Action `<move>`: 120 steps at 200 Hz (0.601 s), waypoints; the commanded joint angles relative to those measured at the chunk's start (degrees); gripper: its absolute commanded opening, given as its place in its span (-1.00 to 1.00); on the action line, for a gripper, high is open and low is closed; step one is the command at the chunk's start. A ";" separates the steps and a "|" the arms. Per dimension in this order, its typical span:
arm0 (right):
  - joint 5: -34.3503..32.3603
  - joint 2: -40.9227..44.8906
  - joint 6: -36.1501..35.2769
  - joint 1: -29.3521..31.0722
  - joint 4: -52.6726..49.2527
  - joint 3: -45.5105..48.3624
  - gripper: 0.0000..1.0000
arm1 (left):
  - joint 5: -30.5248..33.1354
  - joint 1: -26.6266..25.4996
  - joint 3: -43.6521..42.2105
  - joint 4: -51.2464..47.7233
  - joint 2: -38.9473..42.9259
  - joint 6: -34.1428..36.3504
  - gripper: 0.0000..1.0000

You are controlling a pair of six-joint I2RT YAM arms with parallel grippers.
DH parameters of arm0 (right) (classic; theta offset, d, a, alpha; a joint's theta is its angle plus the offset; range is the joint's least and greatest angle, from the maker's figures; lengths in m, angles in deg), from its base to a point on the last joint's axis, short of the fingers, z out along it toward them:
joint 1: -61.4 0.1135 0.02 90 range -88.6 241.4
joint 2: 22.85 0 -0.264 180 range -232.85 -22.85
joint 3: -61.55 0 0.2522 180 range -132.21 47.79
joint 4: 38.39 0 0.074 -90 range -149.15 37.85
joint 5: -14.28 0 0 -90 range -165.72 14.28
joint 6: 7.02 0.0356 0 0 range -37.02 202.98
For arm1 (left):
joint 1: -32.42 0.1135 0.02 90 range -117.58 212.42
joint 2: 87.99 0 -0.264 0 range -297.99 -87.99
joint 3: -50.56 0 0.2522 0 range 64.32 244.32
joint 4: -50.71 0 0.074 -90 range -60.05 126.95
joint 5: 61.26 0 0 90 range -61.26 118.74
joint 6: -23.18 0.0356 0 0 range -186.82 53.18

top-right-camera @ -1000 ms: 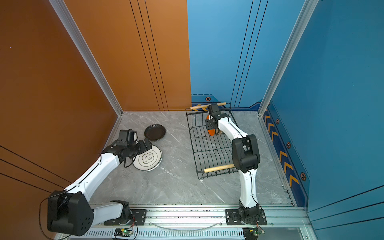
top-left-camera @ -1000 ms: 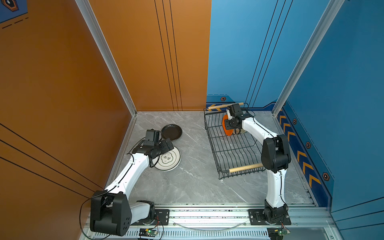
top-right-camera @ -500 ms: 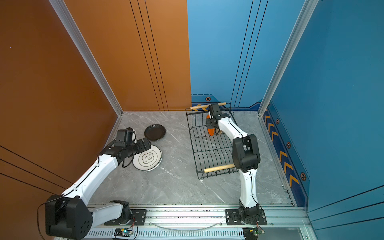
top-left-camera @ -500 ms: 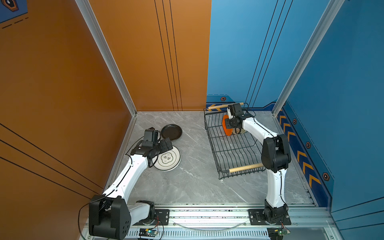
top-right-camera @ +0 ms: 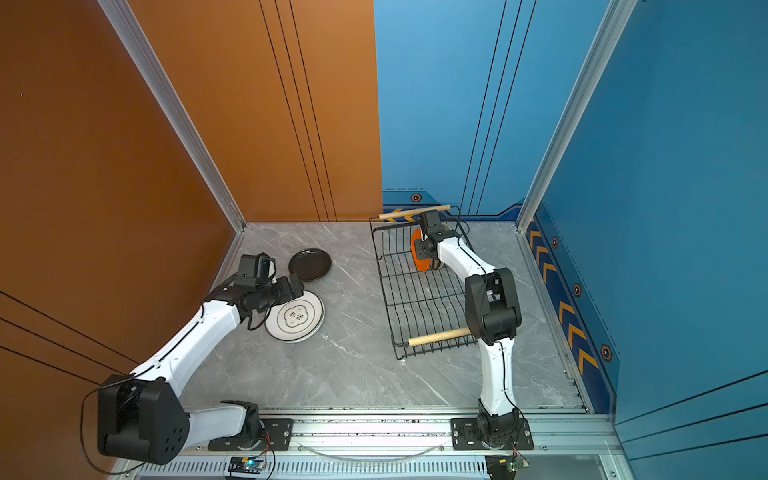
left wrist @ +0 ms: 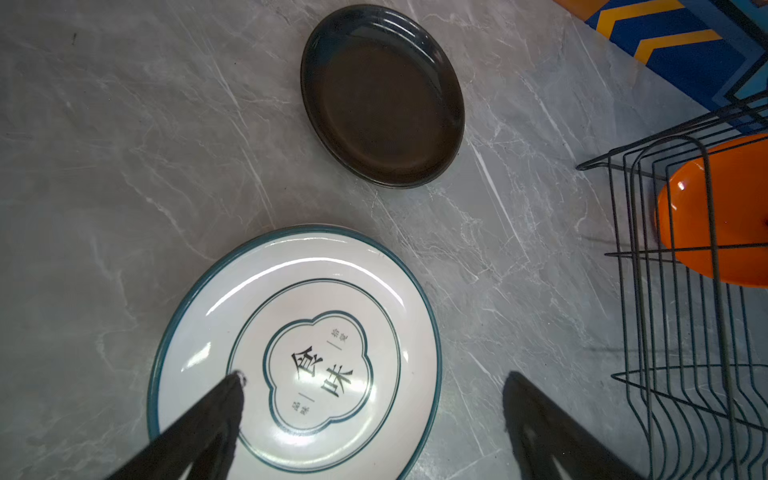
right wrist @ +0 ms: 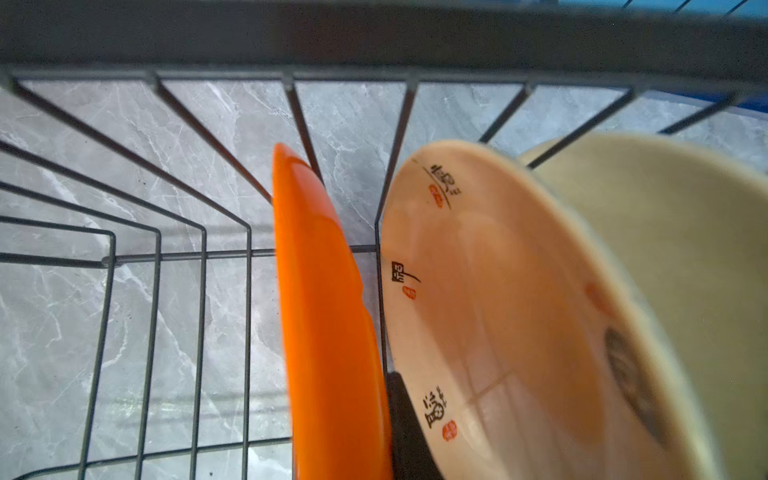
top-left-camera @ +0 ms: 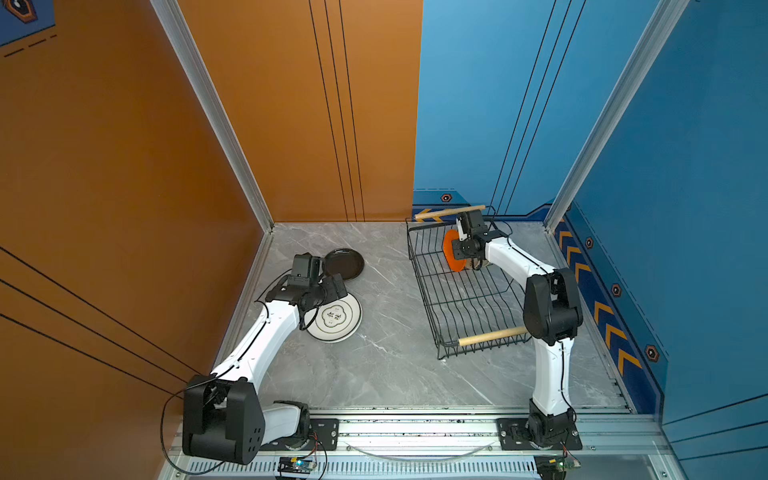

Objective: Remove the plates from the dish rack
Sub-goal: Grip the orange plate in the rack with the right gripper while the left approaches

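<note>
Well, we see orange and blue walls (top-left-camera: 124, 166) around a smooth grey marble table (top-left-camera: 395, 374). At 3 o'clock stands the black wire dish rack (top-left-camera: 469, 299). At 9 o'clock our left gripper (left wrist: 376, 378) hangs wide open over a round white plate (top-left-camera: 338, 320). At the rack's 12 o'clock end our right gripper (top-left-camera: 461, 255) squeezes the shiny orange plate (top-left-camera: 448, 249).

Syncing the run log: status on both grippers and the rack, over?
Left gripper open, over the white plate on the table. Right gripper shut on the orange plate, upright in the dish rack. Cream plate close beside it; black plate already out.
</note>
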 commanded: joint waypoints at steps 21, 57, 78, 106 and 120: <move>0.20 3.32 -1.73 1.01 -0.06 2.90 -0.83 | 2.29 -1.45 3.35 -1.10 -1.80 0.64 0.96; -2.19 5.71 -2.61 1.43 0.03 3.87 -0.84 | 3.77 -3.69 5.58 -1.16 -3.82 0.95 0.96; -5.38 7.23 -3.39 2.03 0.53 4.73 -0.84 | 4.85 -4.96 6.79 -1.17 -4.76 0.67 0.96; -7.81 9.40 -3.73 2.51 0.64 5.70 -0.84 | 5.17 -6.10 7.68 -1.15 -5.17 0.31 0.96; -8.60 10.81 -3.86 2.67 0.84 6.45 -0.84 | 6.01 -6.77 8.11 -1.14 -5.08 0.64 0.96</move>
